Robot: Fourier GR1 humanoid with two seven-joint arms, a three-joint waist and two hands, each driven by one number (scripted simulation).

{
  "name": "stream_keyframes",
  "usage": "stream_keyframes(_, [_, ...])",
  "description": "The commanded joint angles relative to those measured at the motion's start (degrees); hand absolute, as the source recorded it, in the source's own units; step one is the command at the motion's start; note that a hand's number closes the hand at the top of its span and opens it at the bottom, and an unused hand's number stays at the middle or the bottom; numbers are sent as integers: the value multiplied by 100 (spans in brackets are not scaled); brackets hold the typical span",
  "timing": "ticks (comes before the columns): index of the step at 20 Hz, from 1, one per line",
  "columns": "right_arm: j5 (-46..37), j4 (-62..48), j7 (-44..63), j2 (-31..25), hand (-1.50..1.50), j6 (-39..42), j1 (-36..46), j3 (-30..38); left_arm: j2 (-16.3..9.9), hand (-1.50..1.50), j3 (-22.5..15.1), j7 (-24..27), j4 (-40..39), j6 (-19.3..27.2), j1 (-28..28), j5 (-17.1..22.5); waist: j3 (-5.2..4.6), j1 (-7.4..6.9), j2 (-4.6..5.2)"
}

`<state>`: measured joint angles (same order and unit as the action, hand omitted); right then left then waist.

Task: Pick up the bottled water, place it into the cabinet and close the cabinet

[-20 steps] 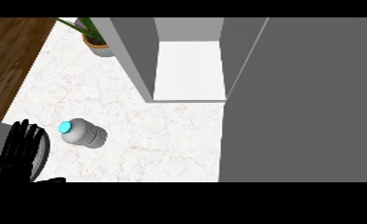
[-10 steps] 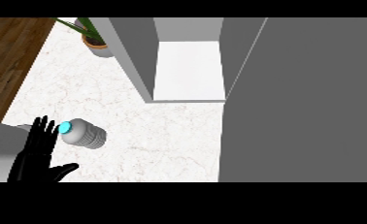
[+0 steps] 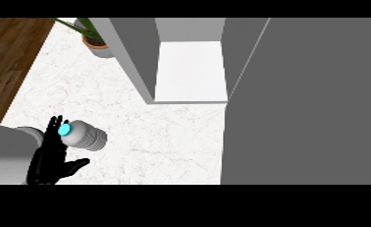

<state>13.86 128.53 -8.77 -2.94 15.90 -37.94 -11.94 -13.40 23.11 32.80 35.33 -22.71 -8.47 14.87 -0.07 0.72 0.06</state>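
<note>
One black robot hand (image 3: 49, 159) is seen at lower left of frame, on a grey forearm (image 3: 16, 155) entering from the left edge. Fingers are held straight, thumb spread out toward the right; nothing is grasped. A clear plastic water bottle with a cyan cap (image 3: 83, 135) is standing upright on the white marble counter (image 3: 170, 137), cap end just against the fingertips. An open grey cabinet with a white shelf (image 3: 190, 71) is located at upper centre, well apart from the bottle. A potted green plant (image 3: 95, 39) is placed at upper left.
</note>
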Motion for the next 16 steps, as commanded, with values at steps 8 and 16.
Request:
stream_keyframes(8, [-350, 112, -59, 76, -150, -122, -156, -391, -276, -150, 9, 1001, -1885, -395, -826, -200, -5, 28, 8])
stream_keyframes(16, [-33, -295, -173, 39, -150, -48, 152, -114, -84, -150, 64, 1043, -2118, -1002, -929, -18, -12, 53, 29])
